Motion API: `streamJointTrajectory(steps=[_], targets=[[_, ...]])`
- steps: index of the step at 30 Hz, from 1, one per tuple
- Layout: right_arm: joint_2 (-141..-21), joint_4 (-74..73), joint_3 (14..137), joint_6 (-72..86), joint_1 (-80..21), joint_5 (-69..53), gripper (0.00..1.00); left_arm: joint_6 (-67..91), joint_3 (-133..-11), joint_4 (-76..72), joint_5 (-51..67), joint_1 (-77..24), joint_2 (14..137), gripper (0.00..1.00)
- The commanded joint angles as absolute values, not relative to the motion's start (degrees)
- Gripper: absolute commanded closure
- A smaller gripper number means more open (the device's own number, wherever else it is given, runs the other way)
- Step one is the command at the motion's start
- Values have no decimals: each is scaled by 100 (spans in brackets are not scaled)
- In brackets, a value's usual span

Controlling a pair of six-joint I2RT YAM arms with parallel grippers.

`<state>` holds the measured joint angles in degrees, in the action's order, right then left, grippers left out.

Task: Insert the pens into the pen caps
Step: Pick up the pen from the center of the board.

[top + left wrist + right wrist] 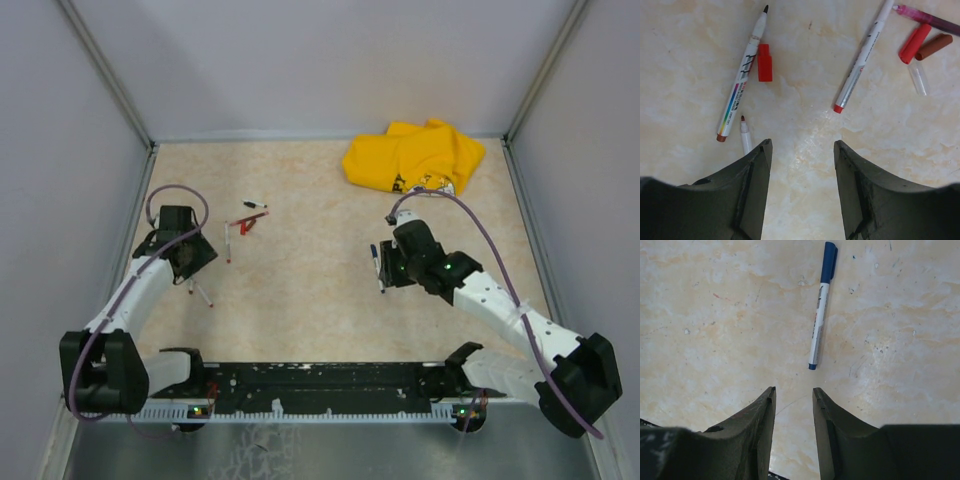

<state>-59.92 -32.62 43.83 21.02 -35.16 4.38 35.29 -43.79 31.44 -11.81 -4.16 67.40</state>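
Note:
In the left wrist view, a white pen with a black tip (pixel 742 77) lies beside a loose red cap (pixel 764 62). Another white pen with a red end (pixel 862 57) lies to the right. Beyond it sit a purple pen (pixel 932 19), a red cap (pixel 914 43), a brown cap (pixel 933 46) and a clear cap (pixel 919 77). A red-tipped pen (pixel 745 137) pokes out beside my left gripper's (pixel 802 145) left finger. That gripper is open and holds nothing. My right gripper (pixel 793 390) is open just short of a blue-capped pen (pixel 820 310).
A crumpled yellow cloth (pixel 412 155) lies at the back right of the table. Grey walls enclose the table on three sides. The left arm (pixel 193 262) stands near the left wall, and the right arm (pixel 395 262) is right of centre.

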Motion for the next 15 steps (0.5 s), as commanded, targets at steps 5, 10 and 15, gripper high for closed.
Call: streamJointTrajectory(steps=[5,10,15], targets=[[-5814,-3130,4277,2013,-3472,347,64,3232,-4279,2739,-598,56,6918,41],[-5794,-3162,4263,1974,-3472,342,64,2967,-4540,2634,-371,64,7174,42],[-5731,-3171,4213,1925,-3472,368,64,2805,-4875,2698,-260,54,7592,43]])
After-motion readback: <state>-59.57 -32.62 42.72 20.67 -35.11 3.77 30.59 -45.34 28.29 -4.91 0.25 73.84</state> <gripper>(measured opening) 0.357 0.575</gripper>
